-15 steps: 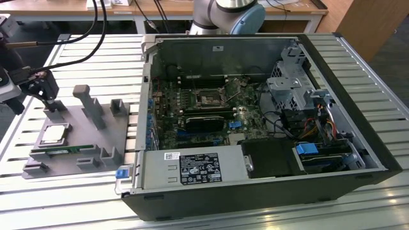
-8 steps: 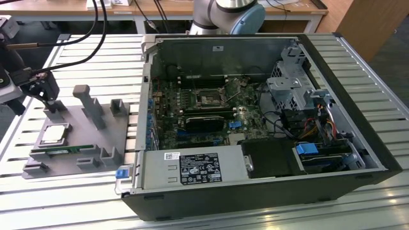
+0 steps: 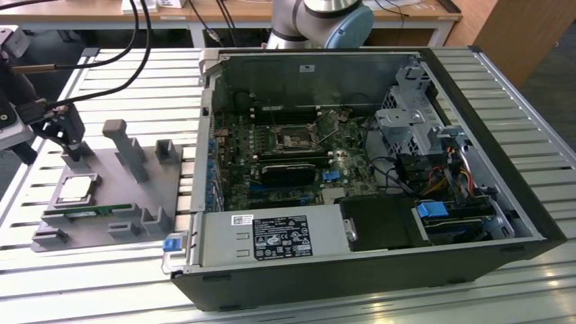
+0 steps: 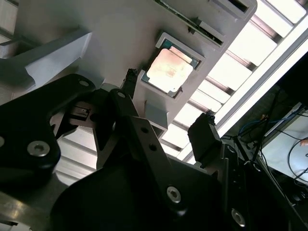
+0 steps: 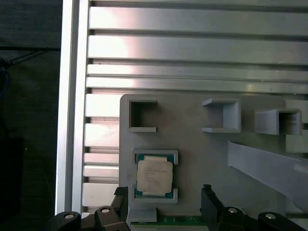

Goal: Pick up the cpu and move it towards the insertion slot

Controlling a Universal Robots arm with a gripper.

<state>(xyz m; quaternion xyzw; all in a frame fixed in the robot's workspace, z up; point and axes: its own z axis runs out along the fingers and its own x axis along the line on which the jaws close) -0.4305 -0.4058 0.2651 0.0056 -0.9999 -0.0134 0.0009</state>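
The cpu (image 3: 77, 189) lies flat in a shallow holder on a grey fixture plate (image 3: 135, 199), at the exterior view's left. Its silvery top also shows in both wrist views (image 5: 154, 175) (image 4: 169, 67). My gripper (image 3: 72, 145) hangs just above the plate, beside the cpu's far edge, apart from it. It is open, its two black fingers (image 5: 120, 198) spread wider than the chip with nothing between them. The insertion slot (image 3: 295, 140) is a small square socket on the green board inside the open computer case, well to the right of the gripper.
The open computer case (image 3: 504, 223) lies on a slatted aluminium table (image 3: 126, 74). A green memory stick (image 3: 85, 211) rests on the plate in front of the cpu. Grey upright posts (image 3: 126, 145) stand on the plate near the gripper. Cables hang at the back left.
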